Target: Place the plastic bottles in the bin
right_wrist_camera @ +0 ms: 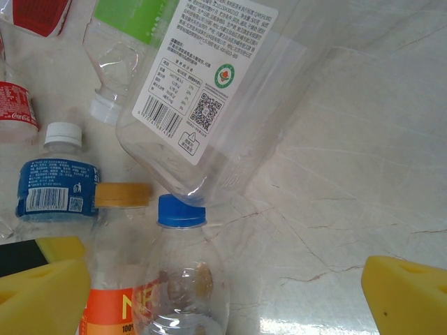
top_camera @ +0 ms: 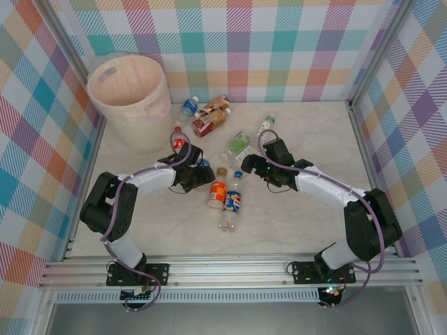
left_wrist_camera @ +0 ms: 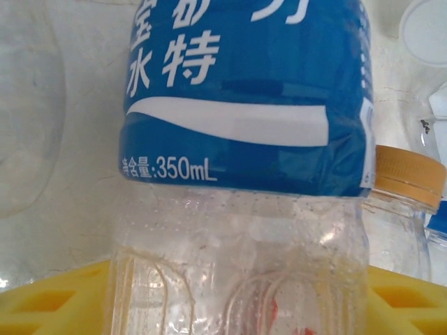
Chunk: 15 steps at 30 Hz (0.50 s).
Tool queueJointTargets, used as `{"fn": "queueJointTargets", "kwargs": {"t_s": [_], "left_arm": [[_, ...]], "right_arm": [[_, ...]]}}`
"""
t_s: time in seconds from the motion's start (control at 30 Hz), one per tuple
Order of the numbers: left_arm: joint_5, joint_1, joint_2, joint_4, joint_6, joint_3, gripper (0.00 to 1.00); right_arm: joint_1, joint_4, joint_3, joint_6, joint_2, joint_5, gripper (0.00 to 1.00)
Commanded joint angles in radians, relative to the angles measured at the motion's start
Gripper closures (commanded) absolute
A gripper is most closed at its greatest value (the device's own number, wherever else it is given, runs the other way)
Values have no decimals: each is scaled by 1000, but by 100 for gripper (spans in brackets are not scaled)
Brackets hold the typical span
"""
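Blue-labelled bottle sat between the yellow pads of the left gripper, near the foot of the bin; whether the jaws gripped it could not be told. The bin looked empty and the other plastic bottles lay scattered beside it, so nearly everything was left to do. Farther from the bin, the right gripper hung wide open beside a white-labelled bottle crowded by neighbours.
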Motion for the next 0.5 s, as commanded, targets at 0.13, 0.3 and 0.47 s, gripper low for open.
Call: {"fn": "queueJointTargets", "kwargs": {"t_s": [0.13, 0.3, 0.47], "left_arm": [[-29, 7, -97, 15, -1, -15, 40], [-7, 7, -144, 14, 30, 14, 43], [8, 7, -207, 13, 73, 50, 45]], "right_arm": [[-4, 67, -41, 3, -13, -32, 0], [-4, 85, -52, 2, -30, -22, 0], [-4, 149, -81, -10, -57, -38, 0]]}}
